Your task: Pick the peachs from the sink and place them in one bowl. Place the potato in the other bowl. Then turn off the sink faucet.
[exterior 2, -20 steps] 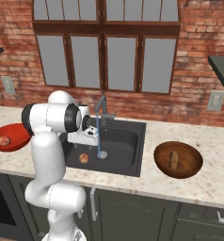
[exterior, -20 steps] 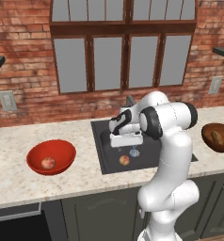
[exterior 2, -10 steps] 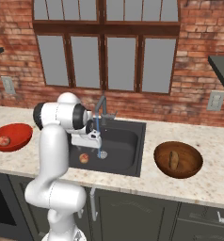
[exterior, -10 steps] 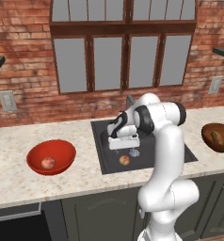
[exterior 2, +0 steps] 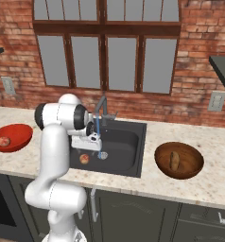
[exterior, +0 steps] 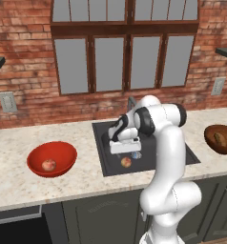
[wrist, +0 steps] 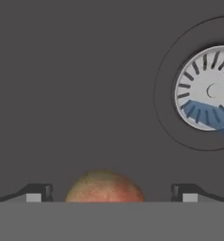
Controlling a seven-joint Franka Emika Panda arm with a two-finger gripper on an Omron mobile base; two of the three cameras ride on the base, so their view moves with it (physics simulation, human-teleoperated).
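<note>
over the last second i see the arm fold in and drop: the elbow that stood high and to the right now sits tucked closer to the basin, and the tool (exterior: pixel 126 151) hangs lower over the sink (exterior: pixel 106 164). i take that to mean the reach for the second peach is under way, not yet a grasp.

one peach (exterior: pixel 49 165) already lies in the red bowl (exterior: pixel 39 155) at nine o'clock of the sink on the counter (exterior: pixel 20 188), and the potato (exterior 2: pixel 174 160) lies in the wooden bowl (exterior 2: pixel 192 166) at three o'clock, so two of the three placements look done. the remaining peach (wrist: pixel 104 187) rests on the sink floor, and in the hand view it sits between the two fingertips (wrist: pixel 37 192), with clear gaps on both sides. the drain (wrist: pixel 206 89) lies at about two o'clock of it, with a streak of blue water across it; the faucet (exterior 2: pixel 101 105) is running, so that step is left too.

the tool's fingers stand wide apart, touching nothing. the hand points straight down into the basin, forearm angled down from the shoulder toward the sink's front left. my judgement: a little more descent, then close on the fruit.
</note>
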